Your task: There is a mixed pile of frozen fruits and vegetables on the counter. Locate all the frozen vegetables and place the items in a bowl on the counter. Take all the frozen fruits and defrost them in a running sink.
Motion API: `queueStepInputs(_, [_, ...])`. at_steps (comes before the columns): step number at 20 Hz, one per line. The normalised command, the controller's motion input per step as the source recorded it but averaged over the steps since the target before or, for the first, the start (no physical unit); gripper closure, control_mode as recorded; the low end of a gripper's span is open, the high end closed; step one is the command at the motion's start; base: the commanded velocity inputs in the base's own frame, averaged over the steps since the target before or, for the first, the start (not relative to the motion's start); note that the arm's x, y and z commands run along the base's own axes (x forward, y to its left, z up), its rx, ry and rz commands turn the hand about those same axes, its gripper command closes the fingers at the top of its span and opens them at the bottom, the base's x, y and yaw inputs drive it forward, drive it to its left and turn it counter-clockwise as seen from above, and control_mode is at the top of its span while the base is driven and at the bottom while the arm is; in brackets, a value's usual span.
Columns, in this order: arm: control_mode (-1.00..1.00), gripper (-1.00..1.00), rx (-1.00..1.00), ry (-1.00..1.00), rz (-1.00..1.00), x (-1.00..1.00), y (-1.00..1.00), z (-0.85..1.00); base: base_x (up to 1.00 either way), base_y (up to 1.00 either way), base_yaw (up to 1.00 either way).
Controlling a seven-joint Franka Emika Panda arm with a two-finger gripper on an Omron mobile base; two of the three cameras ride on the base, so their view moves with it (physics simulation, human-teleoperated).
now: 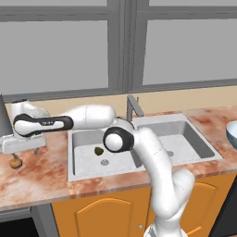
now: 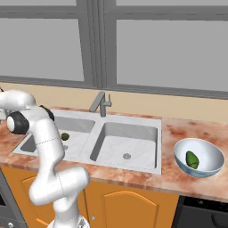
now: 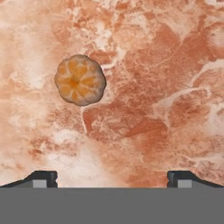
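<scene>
An orange-tan ball (image 3: 80, 80), a frozen fruit, lies on the reddish marbled counter (image 3: 166, 87) left of the sink (image 1: 185, 159). In the left base view the same ball (image 1: 15, 163) sits just below my hand (image 1: 23, 141). My gripper (image 3: 111, 179) hovers above the counter, open and holding nothing, with the ball ahead and to the left of its fingertips (image 3: 43, 178). A dark olive ball (image 1: 98, 151) rests in the sink's left basin (image 2: 65, 136). The pale bowl (image 2: 209, 167) on the right counter holds a bright green oblong piece (image 2: 192, 159).
The grey faucet (image 1: 134, 107) stands behind the middle of the double sink. A dark appliance (image 1: 3, 121) is at the far left edge of the counter. A window wall runs behind the counter. Orange cabinet doors (image 1: 106, 217) are below.
</scene>
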Motion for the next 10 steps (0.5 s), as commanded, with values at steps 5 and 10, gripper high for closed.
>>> queueStepInputs(5, [-1.00,-1.00,-0.05,0.00,-0.01,0.00,0.12,0.00,0.00,0.00,0.00])
queueStepInputs(10, [-1.00,-1.00,-0.01,-0.05,0.00,0.13,0.00,-0.04,0.00,0.00,0.00])
